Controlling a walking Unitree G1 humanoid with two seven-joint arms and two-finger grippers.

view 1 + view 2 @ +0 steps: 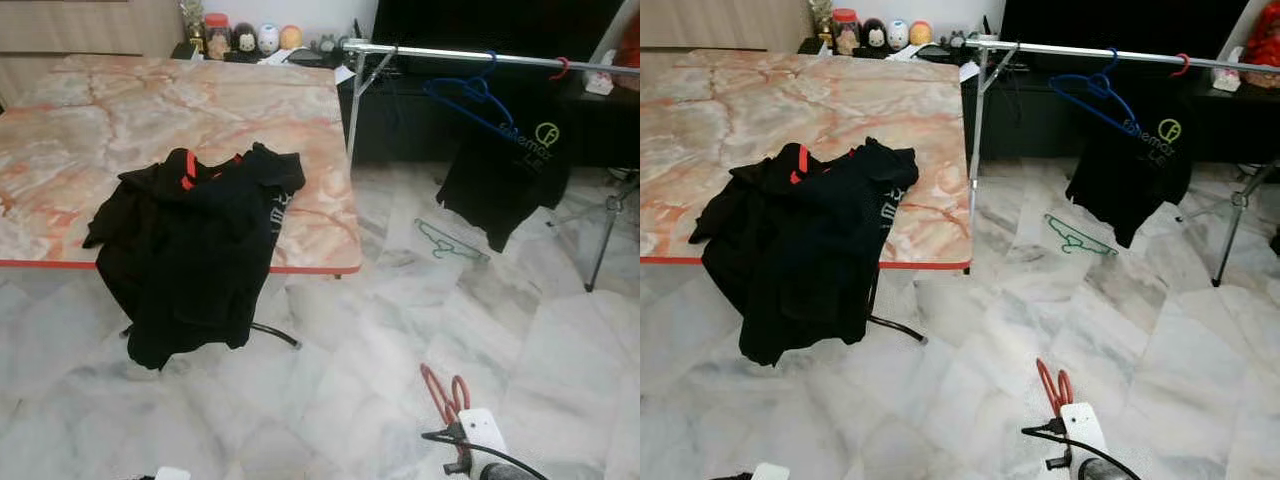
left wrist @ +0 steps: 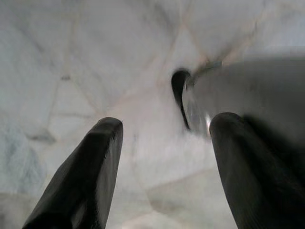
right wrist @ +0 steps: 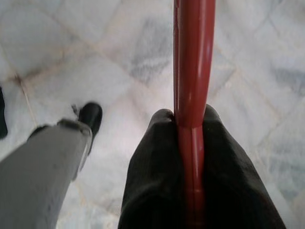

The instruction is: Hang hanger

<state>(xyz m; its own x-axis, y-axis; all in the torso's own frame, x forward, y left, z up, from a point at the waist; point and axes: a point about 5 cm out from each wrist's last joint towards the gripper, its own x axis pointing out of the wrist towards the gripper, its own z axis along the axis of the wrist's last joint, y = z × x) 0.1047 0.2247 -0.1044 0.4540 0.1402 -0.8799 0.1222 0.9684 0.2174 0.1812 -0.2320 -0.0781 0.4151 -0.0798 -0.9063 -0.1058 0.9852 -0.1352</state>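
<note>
My right gripper (image 3: 190,121) is shut on the bar of a red hanger (image 3: 193,57), held low over the marble floor; the same red hanger (image 1: 445,392) pokes up at the bottom of the head views. A silver clothes rail (image 1: 470,55) stands ahead to the right. On it hang a blue hanger (image 1: 466,96) and a red hook carrying a black T-shirt (image 1: 510,165). My left gripper (image 2: 164,126) hangs open over the floor with nothing between its fingers.
A marble table (image 1: 150,110) on the left holds a heap of black clothes (image 1: 190,240) with red trim, draped over the front edge. A green hanger (image 1: 450,243) lies on the floor below the rail. Jars and figurines (image 1: 245,38) stand beyond the table.
</note>
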